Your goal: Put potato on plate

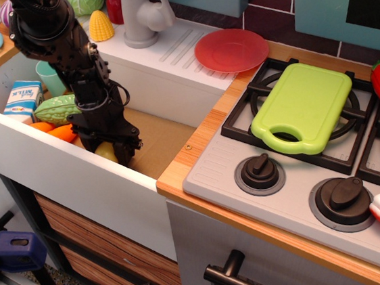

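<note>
The potato point(105, 153), a small pale-yellow lump, lies on the brown floor of the sink point(159, 135), close to the front wall. My gripper point(113, 152) is down in the sink, its black fingers set on either side of the potato and closed against it. The arm hides most of the potato. The red-pink plate point(231, 49) lies flat and bare on the white drainboard to the right of the sink, behind the stove.
A milk carton point(22, 99), a green gourd point(59, 110), a carrot point(63, 133) and a teal cup point(47, 74) crowd the sink's left. A grey faucet point(139, 15) and corn cob point(101, 26) stand behind. A green cutting board point(302, 107) covers the stove burner.
</note>
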